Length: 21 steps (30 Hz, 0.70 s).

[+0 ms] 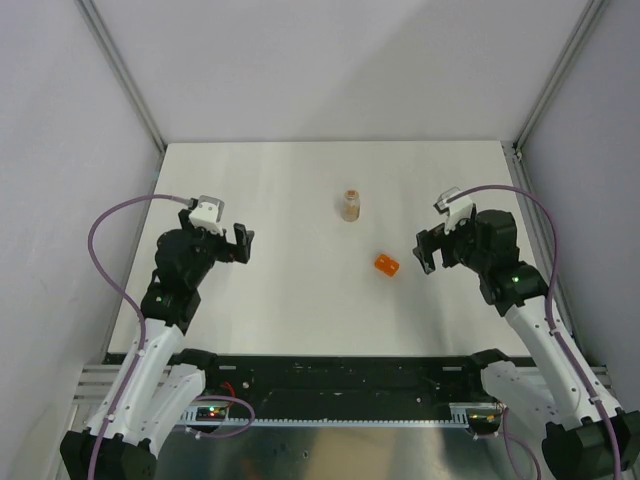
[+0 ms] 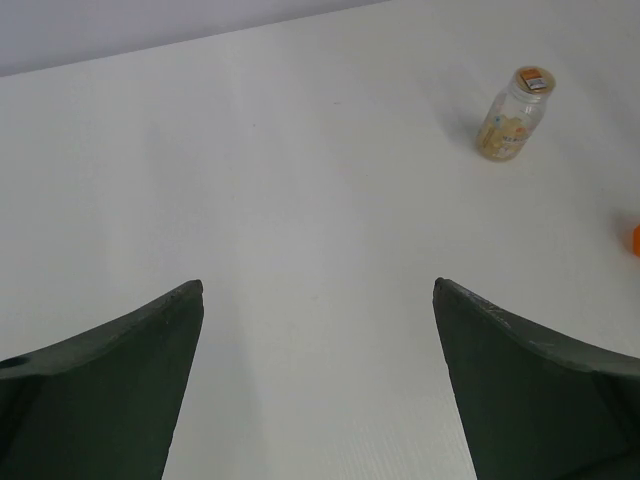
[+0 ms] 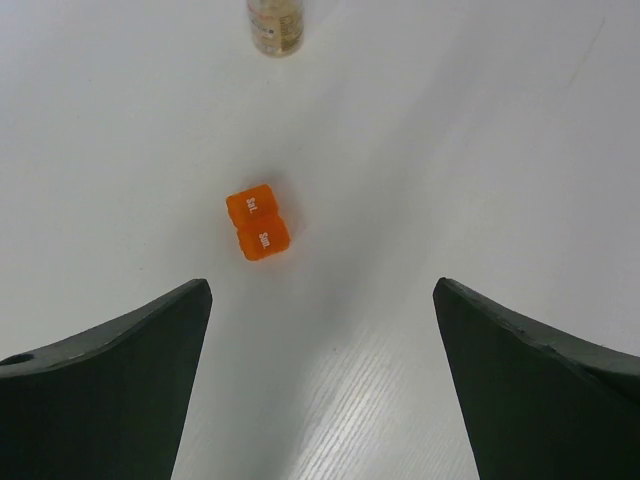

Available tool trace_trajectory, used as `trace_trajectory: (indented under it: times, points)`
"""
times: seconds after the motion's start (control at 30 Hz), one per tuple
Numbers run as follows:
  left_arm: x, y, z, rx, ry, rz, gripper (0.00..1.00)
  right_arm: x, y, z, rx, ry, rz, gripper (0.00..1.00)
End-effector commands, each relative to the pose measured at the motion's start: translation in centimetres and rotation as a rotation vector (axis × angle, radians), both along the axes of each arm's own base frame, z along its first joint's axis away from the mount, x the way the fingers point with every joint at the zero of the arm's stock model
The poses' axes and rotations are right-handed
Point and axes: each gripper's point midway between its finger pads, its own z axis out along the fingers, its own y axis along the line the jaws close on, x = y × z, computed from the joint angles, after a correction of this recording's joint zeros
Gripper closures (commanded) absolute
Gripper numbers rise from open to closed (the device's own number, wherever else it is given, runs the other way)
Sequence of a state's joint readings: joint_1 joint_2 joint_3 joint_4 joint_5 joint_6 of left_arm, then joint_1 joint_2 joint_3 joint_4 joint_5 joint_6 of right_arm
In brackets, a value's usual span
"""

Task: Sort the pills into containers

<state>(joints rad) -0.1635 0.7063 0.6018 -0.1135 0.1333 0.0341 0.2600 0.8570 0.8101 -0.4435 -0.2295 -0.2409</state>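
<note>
A small clear vial [image 1: 351, 205] with a tan cap stands upright mid-table, with tan pills inside; it also shows in the left wrist view [image 2: 511, 115] and at the top of the right wrist view [image 3: 276, 25]. The orange two-cell pill box [image 1: 387, 265] lies closed, right of centre, its lids lettered white [image 3: 258, 222]; its edge shows in the left wrist view [image 2: 635, 240]. My left gripper [image 1: 238, 243] is open and empty, well left of the vial. My right gripper [image 1: 424, 253] is open and empty, just right of the box.
The white table [image 1: 300, 300] is walled by grey panels at the back and both sides. Purple cables loop over both arms. A black rail [image 1: 340, 375] runs along the near edge.
</note>
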Motion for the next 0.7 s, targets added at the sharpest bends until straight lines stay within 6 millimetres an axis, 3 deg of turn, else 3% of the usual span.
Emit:
trace_trajectory:
  times: [0.0,0.43,0.67]
  points:
    - [0.5,0.3,2.4,-0.008,-0.073,0.023,0.00,0.2,-0.2,1.9,0.027,-0.068,-0.006,0.00]
    - [0.4,0.4,2.1,0.018,-0.077,0.012,0.00,0.3,-0.6,1.8,0.034,-0.060,-0.030,0.00]
    - [0.2,-0.2,1.5,0.034,-0.060,-0.029,0.00,1.1,-0.7,2.9,-0.031,-0.120,-0.046,0.00]
